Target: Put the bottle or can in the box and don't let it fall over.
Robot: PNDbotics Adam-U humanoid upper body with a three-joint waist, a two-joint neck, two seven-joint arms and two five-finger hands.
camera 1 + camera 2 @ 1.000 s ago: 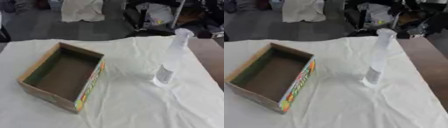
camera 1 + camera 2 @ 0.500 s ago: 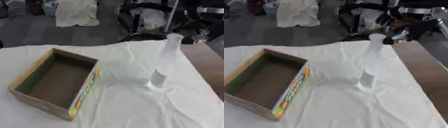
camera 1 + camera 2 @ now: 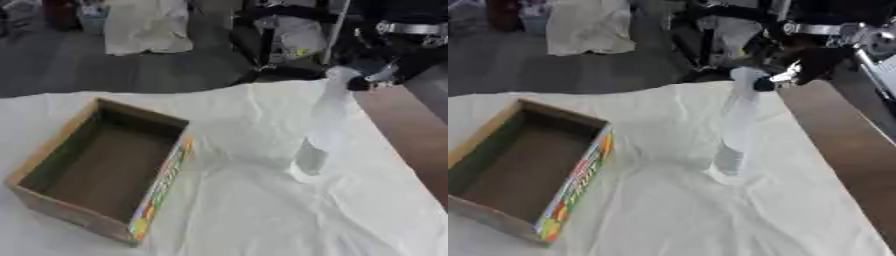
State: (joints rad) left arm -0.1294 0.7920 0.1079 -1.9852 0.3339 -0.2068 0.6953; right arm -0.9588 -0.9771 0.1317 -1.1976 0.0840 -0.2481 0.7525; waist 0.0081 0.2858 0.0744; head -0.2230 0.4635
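A tall clear plastic bottle [image 3: 734,131] stands upright on the white cloth, right of centre. An open cardboard box [image 3: 103,167] with a colourful printed side lies to its left, a gap of cloth between them, and holds nothing. My right hand [image 3: 800,64], black with silver parts, comes in from the upper right. It hangs just right of the bottle's cap [image 3: 745,75] with its fingers relaxed, pointing down and left. I cannot tell whether a fingertip touches the cap. My left hand shows in no view.
The white cloth [image 3: 254,215] covers most of the table. A bare brown strip of table [image 3: 846,150] runs along the right edge. Beyond the far edge are a dark floor, a pale cloth heap [image 3: 144,27] and dark equipment [image 3: 289,35].
My right hand has come into view from the upper right and reached the bottle's top. The camera has shifted. Bottle and box keep their places on the cloth.
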